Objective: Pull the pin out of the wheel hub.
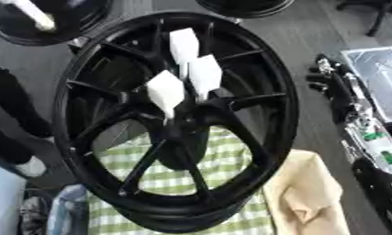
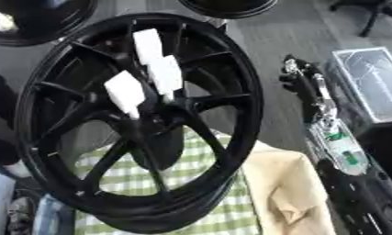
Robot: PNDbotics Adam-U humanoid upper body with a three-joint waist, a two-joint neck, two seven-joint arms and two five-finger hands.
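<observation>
A large black wheel hub [image 1: 263,69] stands tilted on a green-and-white checked cloth [image 1: 223,176] and fills the middle of both views. Three white pins stick out of its centre: an upper one [image 1: 183,46], a middle one [image 1: 205,75] and a lower left one [image 1: 166,92]. My right hand [image 2: 299,78] shows to the right of the rim, apart from it, at the end of the black and silver arm [image 2: 335,142] that comes up from the lower right. Nothing is in that hand. My left hand appears in neither view.
A beige cloth [image 1: 311,193] lies beside the checked one at the lower right. Two more black wheels [image 1: 46,23] [image 1: 247,7] sit at the top, one with something long and white over it. A grey box [image 2: 375,82] lies at the right. A person's dark leg [image 1: 10,119] stands at the left.
</observation>
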